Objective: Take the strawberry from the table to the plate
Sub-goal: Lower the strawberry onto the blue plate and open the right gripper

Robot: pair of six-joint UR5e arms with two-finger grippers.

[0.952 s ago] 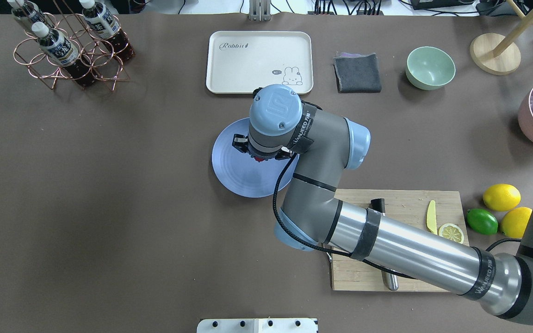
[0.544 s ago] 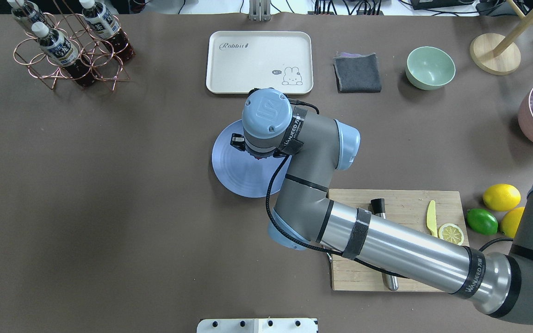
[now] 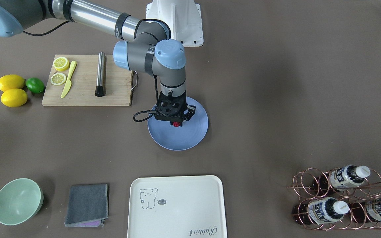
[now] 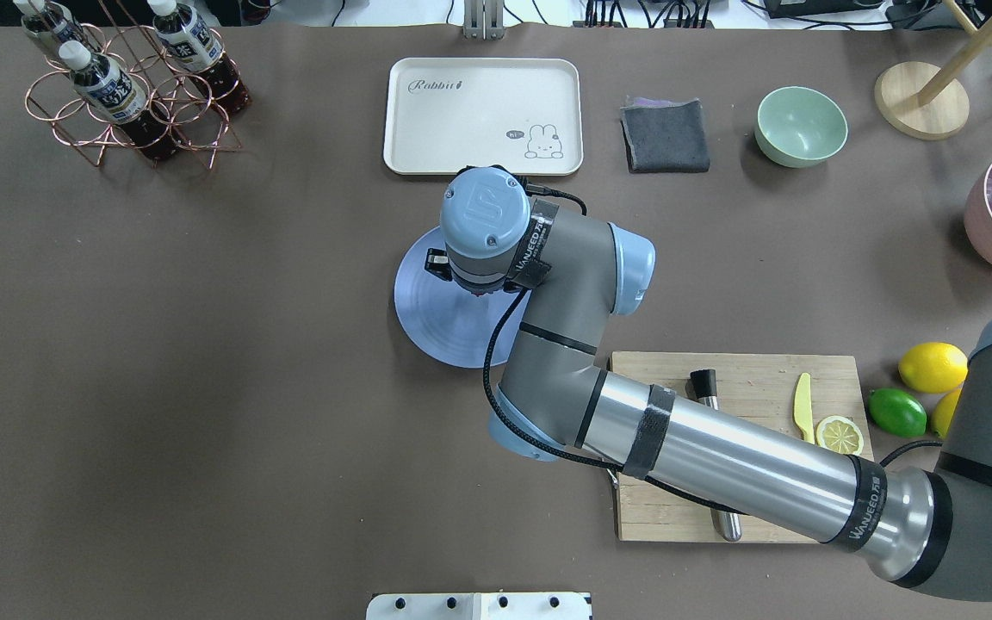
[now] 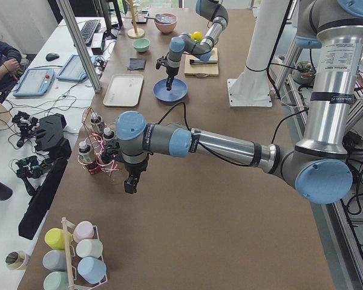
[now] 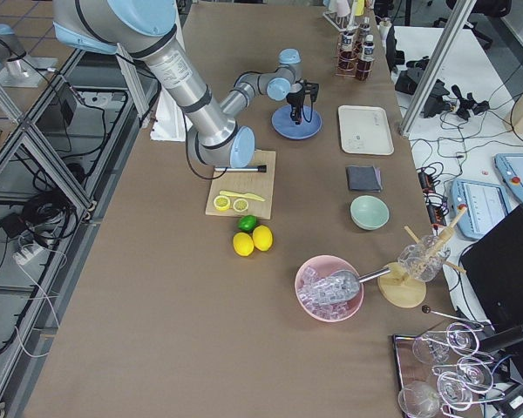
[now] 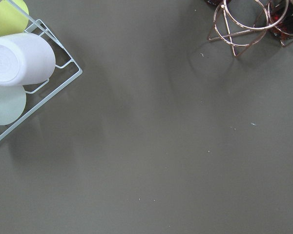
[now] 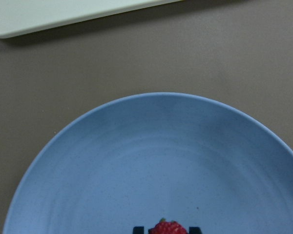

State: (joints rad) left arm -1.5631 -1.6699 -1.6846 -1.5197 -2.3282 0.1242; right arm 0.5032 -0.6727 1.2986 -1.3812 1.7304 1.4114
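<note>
The small red strawberry (image 3: 176,124) hangs pinched between the fingers of my right gripper (image 3: 176,122), just above the middle of the round blue plate (image 3: 190,138). In the right wrist view the strawberry (image 8: 168,227) shows at the bottom edge between two dark fingertips, with the plate (image 8: 136,161) filling the view above it. From overhead the wrist hides the gripper and covers part of the plate (image 4: 436,327). My left gripper (image 5: 130,186) hovers over bare table (image 5: 187,229) near the bottle rack; I cannot tell whether it is open or shut.
A cream tray (image 4: 483,114) lies beyond the plate. A cutting board (image 4: 763,387) with a lemon slice, yellow knife and metal rod sits to the right, beside lemons (image 4: 933,366) and a lime. A grey cloth (image 4: 666,136), green bowl (image 4: 801,126) and bottle rack (image 4: 130,86) line the far side.
My right arm has shifted left and slightly farther over the plate, carrying the strawberry with it. The gripper stays shut on the berry.
</note>
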